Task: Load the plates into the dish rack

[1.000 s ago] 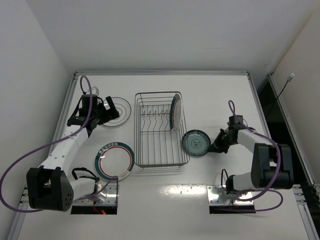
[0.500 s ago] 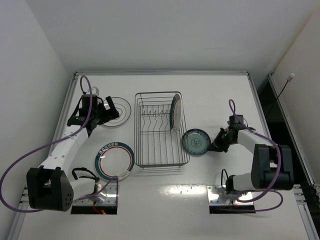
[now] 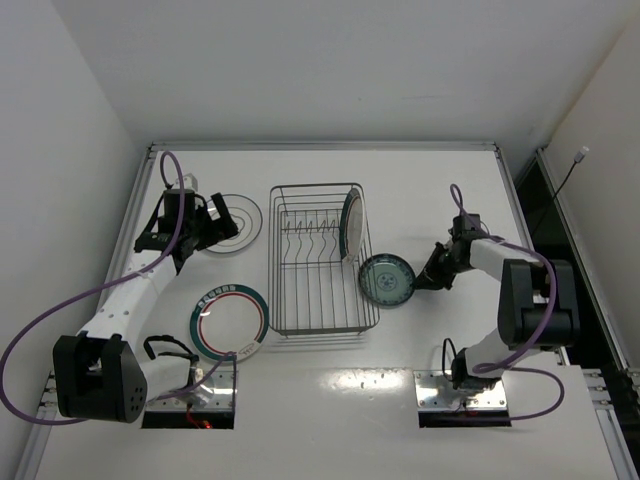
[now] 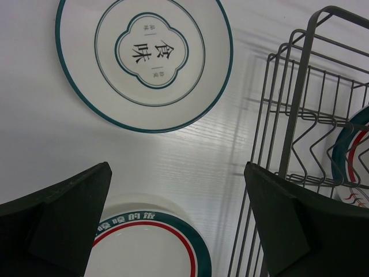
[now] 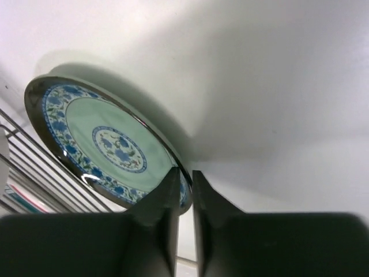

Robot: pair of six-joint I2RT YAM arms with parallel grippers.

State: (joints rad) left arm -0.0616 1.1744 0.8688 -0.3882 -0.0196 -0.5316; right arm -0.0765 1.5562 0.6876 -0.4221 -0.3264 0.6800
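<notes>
- White table [image 3: 440, 180], boxed in by white walls.
- The right gripper [image 5: 183, 180] is pinched tight on the rim of the teal plate [image 5: 106, 141], mid-table, just right of the dish rack [image 3: 324, 331].
- The left gripper [image 4: 177, 173], jaws wide and holding nothing, hangs by the black-ringed plate [image 4: 144, 52] toward the far-left corner.
- An upright green-rimmed plate [image 3: 350, 224] stands at the rack's far-right end.
- A flat green-rimmed plate [image 3: 230, 321] lies toward the near-left corner.

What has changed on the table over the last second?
The right end effector, shut on the small teal plate, moved it slightly left toward the dish rack. The left end effector stayed open and still. The plate standing in the rack, the green-rimmed plate and the black-ringed plate did not move.
</notes>
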